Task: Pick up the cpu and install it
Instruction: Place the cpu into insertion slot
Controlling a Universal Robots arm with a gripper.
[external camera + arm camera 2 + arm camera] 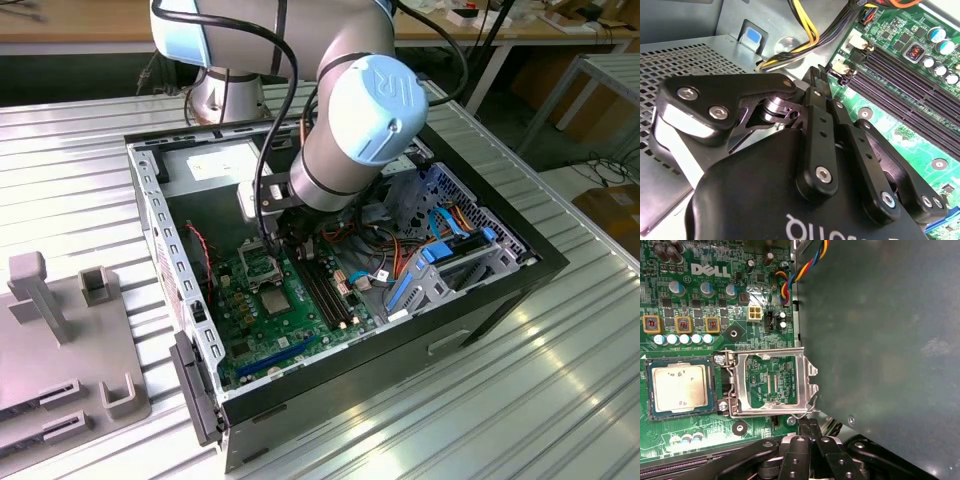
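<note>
Spotting the cpu (679,386) lying flat in its dark-rimmed seat on the green board (685,351), right beside the flipped-open steel frame (772,382). Looks light, thin and stiff, with a smooth, dull metal lid that's probably slippery and a fragile underside. Best pinched by two opposite edges, never squeezed hard. Hovering near the frame with the claw (811,424) closed tight, gripping nothing. Ribbed metal table (560,380) under the black case (330,400).

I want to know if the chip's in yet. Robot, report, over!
Tool shut, empty, over the board. Cpu lying in its socket. Metal frame flipped open beside it; nothing on the cpu.
</note>
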